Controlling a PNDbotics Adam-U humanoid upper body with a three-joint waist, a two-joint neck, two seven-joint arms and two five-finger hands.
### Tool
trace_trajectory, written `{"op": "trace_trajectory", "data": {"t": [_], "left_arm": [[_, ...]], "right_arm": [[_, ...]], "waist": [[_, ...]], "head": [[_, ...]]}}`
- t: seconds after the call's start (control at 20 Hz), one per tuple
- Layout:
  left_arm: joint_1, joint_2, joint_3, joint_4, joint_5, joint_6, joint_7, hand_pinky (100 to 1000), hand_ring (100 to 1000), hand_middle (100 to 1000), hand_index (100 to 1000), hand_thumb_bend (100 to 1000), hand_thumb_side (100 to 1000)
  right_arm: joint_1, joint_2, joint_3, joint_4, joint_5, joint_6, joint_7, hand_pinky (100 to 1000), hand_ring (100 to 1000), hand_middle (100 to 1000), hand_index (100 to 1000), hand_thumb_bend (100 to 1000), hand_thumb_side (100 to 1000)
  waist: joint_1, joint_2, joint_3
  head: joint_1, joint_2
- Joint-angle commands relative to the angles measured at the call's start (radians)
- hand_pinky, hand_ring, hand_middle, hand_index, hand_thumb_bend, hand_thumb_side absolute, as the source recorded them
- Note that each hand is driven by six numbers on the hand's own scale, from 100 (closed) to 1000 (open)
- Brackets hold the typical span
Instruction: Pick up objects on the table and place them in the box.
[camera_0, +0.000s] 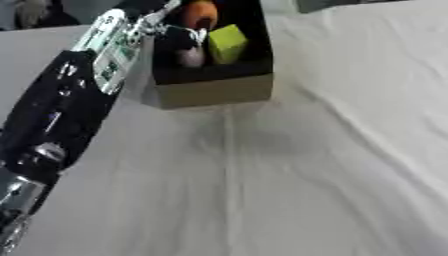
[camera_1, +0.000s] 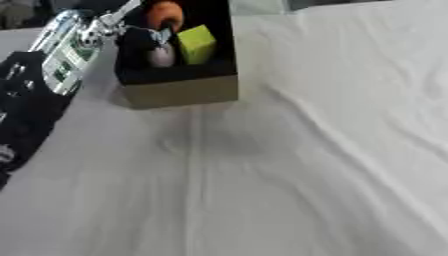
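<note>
A yellow-green block (camera_0: 227, 44) and an orange rounded object (camera_0: 200, 14) are seen inside the brown cardboard box (camera_0: 214, 90). Nothing else is seen on the white-clothed table (camera_0: 289, 190), so the task seems nearly finished. The left hand (camera_0: 182, 41) is reached into the box; whether its fingers are open cannot be told.

Cardboard box (camera_0: 214, 90), yellow block (camera_0: 227, 44) inside, perhaps tilted

The left arm (camera_0: 61, 115) is a thick black casing with small pale screws or marks along it — silver joints show at its lower end. Nearer the wrist sits a silver-white section (camera_0: 109, 47) bearing green markings, and the left hand (camera_0: 179, 37) beyond is black with silver parts.
</note>
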Motion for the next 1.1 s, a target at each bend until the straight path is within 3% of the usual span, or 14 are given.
{"op": "trace_trajectory", "data": {"t": [0.05, 0.15, 0.3, 0.35, 0.4, 0.5, 0.75, 1.1], "left_arm": [[-0.03, 0.006, 0.014, 0.009, -0.047, -0.022, 0.005, 642, 724, 716, 752, 100, 484], [-0.029, 0.003, 0.015, 0.017, -0.069, -0.033, -0.005, 662, 740, 733, 766, 100, 499], [-0.025, 0.002, 0.016, 0.027, -0.091, -0.044, -0.024, 753, 845, 838, 873, 351, 643], [-0.024, 0.002, 0.017, 0.028, -0.099, -0.045, -0.03, 763, 856, 847, 880, 384, 665], [-0.023, 0.002, 0.018, 0.029, -0.107, -0.042, -0.036, 786, 880, 864, 892, 480, 727], [-0.022, 0.003, 0.018, 0.03, -0.121, -0.036, -0.051, 805, 898, 877, 904, 567, 747], [-0.016, 0.003, 0.023, 0.018, -0.135, -0.029, -0.062, 834, 910, 883, 909, 558, 759], [-0.01, 0.01, 0.036, -0.036, -0.06, -0.005, -0.028, 786, 876, 850, 882, 365, 751]], "right_arm": [[-0.017, -0.012, -0.004, -0.015, -0.01, -0.003, 0.0, 861, 870, 676, 801, 100, 973], [-0.016, -0.011, -0.004, -0.015, -0.01, -0.003, 0.0, 861, 870, 676, 801, 100, 974], [-0.014, -0.009, -0.006, -0.015, -0.011, -0.003, -0.001, 861, 870, 676, 801, 100, 973], [-0.013, -0.009, -0.006, -0.015, -0.012, -0.002, -0.001, 861, 870, 676, 800, 100, 973], [-0.012, -0.009, -0.006, -0.015, -0.012, -0.002, -0.001, 861, 870, 676, 800, 100, 973], [-0.009, -0.009, -0.007, -0.015, -0.012, -0.001, -0.002, 861, 870, 676, 800, 100, 971], [-0.005, -0.008, -0.008, -0.015, -0.013, -0.002, -0.003, 862, 870, 676, 801, 100, 971], [0.005, -0.006, -0.011, -0.015, -0.015, 0.0, -0.003, 862, 871, 678, 802, 100, 968]], "waist": [[-0.004, -0.022, -0.004], [-0.002, -0.023, -0.005], [-0.001, -0.025, -0.005], [-0.001, -0.026, -0.005], [-0.001, -0.027, -0.005], [0.0, -0.03, -0.003], [-0.004, -0.04, 0.001], [-0.01, -0.064, 0.012]], "head": [[0.004, -0.011], [0.003, -0.009], [0.0, -0.008], [-0.001, -0.007], [-0.002, -0.006], [-0.004, -0.002], [-0.01, 0.008], [-0.016, 0.025]]}}
